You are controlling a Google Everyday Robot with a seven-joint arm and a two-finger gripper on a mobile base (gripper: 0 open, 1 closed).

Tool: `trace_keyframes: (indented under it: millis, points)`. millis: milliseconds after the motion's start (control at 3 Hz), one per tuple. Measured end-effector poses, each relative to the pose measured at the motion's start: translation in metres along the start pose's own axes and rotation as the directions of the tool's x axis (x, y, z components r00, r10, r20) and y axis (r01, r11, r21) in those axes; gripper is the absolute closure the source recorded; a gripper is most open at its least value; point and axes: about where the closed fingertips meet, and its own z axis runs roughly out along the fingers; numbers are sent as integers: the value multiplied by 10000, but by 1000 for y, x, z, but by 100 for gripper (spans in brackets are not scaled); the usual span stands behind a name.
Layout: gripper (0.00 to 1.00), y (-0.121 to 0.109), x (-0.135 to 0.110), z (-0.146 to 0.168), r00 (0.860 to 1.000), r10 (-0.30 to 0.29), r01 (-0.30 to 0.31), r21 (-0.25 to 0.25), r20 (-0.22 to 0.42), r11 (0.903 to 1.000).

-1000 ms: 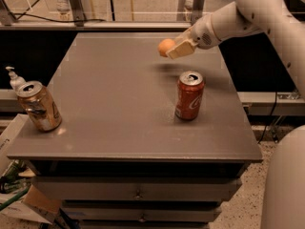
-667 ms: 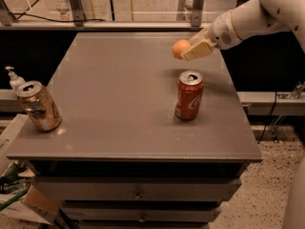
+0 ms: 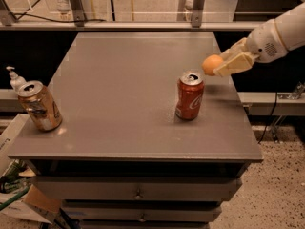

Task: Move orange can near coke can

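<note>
The orange can is a small round orange fruit, held in the air by my gripper just right of and above the coke can's top. The gripper is shut on it, with its cream fingers reaching in from the right. The coke can is red with white script and a silver top. It stands upright on the right half of the grey table. The fruit is close to the can's upper right and does not touch it or the table.
A dented gold-brown can stands at the table's left front edge. A white pump bottle is just behind it. My white arm comes in from the upper right. Drawers sit below the tabletop, and a rail runs behind it.
My gripper has carried the orange fruit to the right and lower, from behind the coke can to just beside its top right.
</note>
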Motion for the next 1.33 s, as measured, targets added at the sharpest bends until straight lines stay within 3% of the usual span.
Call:
trace_keyframes:
  millis: [667, 1000, 1333]
  points:
    - [100, 51, 49, -26, 9983, 363, -411, -1101, -456, 9931]
    - [100, 76, 48, -15, 9991, 237, -299, -1876, -352, 9818]
    - [100, 97, 27, 12, 9998, -131, 157, -2639, 115, 9644]
